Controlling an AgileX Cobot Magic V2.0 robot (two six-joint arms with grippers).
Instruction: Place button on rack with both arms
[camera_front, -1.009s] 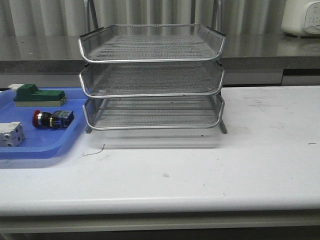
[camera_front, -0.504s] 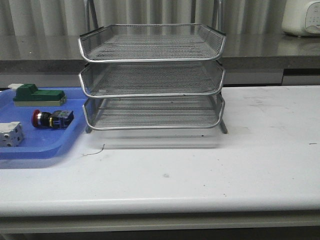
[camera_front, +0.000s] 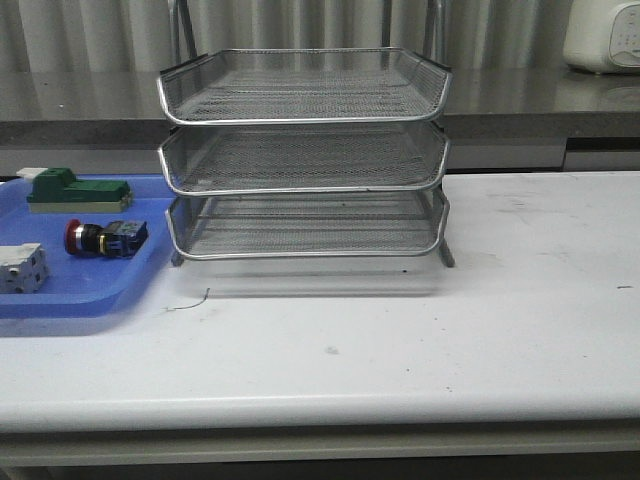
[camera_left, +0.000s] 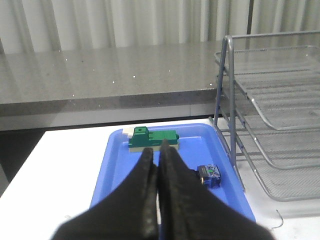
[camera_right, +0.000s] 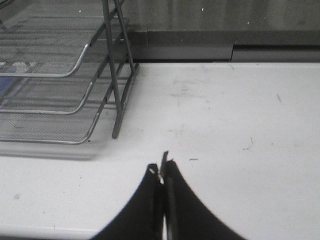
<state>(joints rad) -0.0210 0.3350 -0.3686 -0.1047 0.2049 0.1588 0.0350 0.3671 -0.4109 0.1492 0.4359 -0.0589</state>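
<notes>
I see the button (camera_front: 104, 238) lying in the blue tray (camera_front: 60, 300) left of the 3-tier rack (camera_front: 305, 155). My left claw (camera_left: 159, 152) and right claw (camera_right: 161, 172) are both closed, holding nothing.

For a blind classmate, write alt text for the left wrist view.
The shut left claw hangs over a blue tray holding the button and a green block. The rack stands beside the tray.
</notes>
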